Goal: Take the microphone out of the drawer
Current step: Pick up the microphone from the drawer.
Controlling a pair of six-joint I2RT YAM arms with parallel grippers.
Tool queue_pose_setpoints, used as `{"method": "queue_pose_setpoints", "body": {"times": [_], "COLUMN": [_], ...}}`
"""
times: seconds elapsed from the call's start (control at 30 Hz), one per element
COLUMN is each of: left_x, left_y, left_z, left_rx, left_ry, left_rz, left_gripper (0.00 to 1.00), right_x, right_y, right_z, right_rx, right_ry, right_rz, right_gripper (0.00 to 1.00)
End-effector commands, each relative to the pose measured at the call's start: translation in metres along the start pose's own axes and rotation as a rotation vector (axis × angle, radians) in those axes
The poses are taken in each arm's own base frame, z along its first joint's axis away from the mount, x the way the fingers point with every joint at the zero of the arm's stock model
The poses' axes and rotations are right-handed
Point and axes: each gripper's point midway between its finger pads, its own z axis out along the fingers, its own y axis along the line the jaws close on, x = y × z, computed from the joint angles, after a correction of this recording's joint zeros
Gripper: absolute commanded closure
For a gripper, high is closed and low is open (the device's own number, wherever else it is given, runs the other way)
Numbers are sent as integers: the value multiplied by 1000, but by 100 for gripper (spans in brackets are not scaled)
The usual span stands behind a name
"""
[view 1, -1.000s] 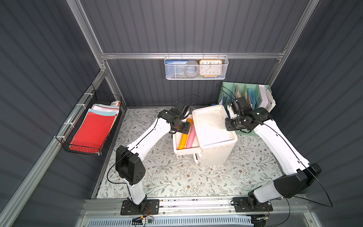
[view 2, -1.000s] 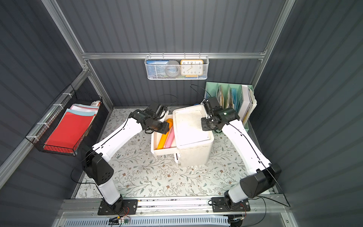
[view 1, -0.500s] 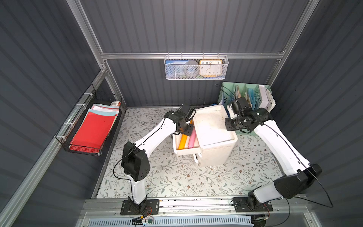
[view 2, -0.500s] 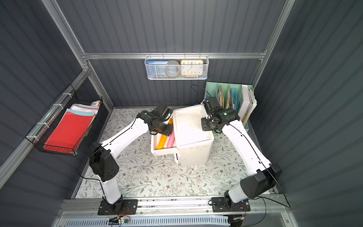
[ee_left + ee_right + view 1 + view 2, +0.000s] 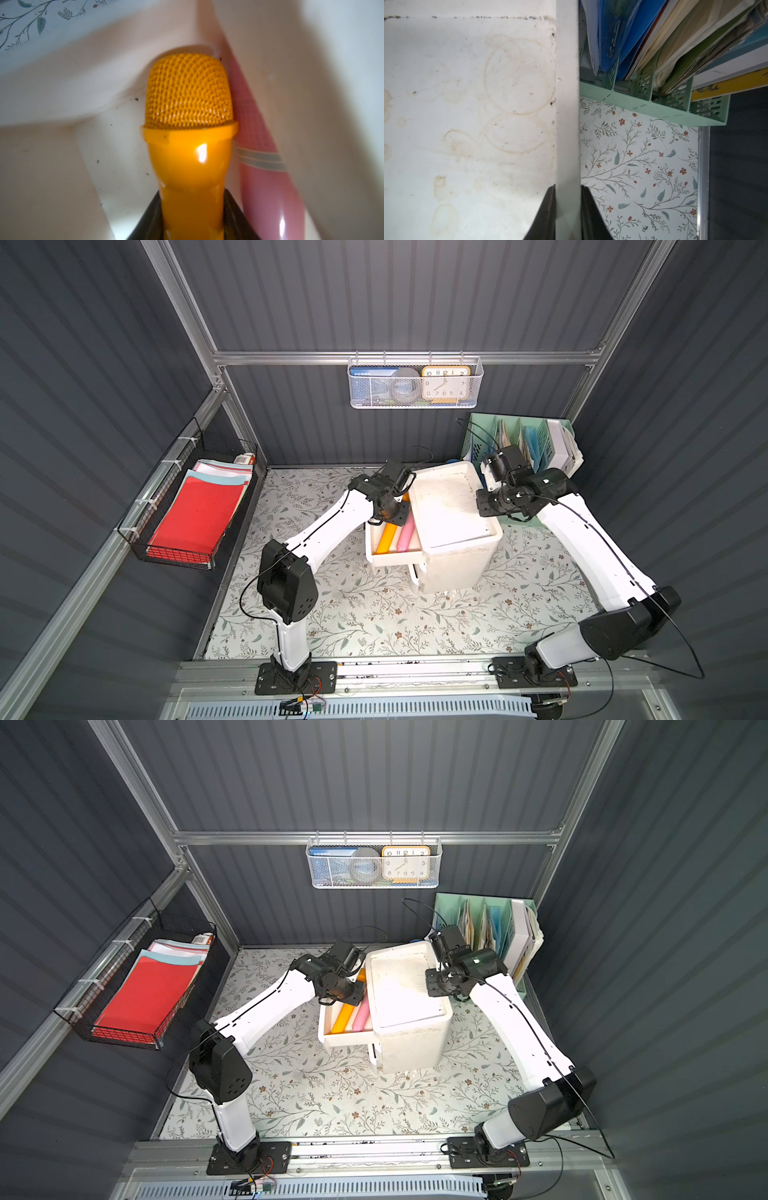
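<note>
An orange microphone [image 5: 188, 128] lies in the open white drawer [image 5: 388, 558], mesh head toward the back wall in both top views [image 5: 343, 1018]. A pink microphone [image 5: 266, 187] lies against it. My left gripper [image 5: 192, 199] reaches down into the drawer, and its black fingers press both sides of the orange handle. My right gripper [image 5: 568, 193] is shut on the raised rim [image 5: 568, 104] of the white drawer cabinet's top [image 5: 453, 506], at its right edge.
A green file organiser [image 5: 528, 439] full of folders stands close behind the right arm. A white mesh basket with a clock [image 5: 415, 381] hangs on the back wall. A black wire basket of red paper [image 5: 195, 510] hangs on the left wall.
The left arm has shifted a little to the right over the drawer. Its jaws have narrowed onto the orange microphone's handle. The right arm has not moved.
</note>
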Motion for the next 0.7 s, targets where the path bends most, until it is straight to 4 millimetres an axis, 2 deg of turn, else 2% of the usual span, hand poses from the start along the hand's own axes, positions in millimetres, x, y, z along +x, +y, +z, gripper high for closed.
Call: {"method": "queue_pose_setpoints", "body": {"times": [0.0,0.27,0.67], "left_x": [-5,-5,-23], "left_y": [16,19,27], "left_z": [-24,-32,-59], "left_rx": [-67,-81,-120], "left_ry": [-42,-49,-134], "left_rz": [21,-8,-58], "left_gripper": [66,68,69], "right_x": [5,3,3], "right_y": [-11,-11,-11], "right_z": [10,9,7], "right_rx": [47,46,45], "right_ry": [24,19,17], "right_rz": [27,24,22], "right_gripper": [88,88,88]}}
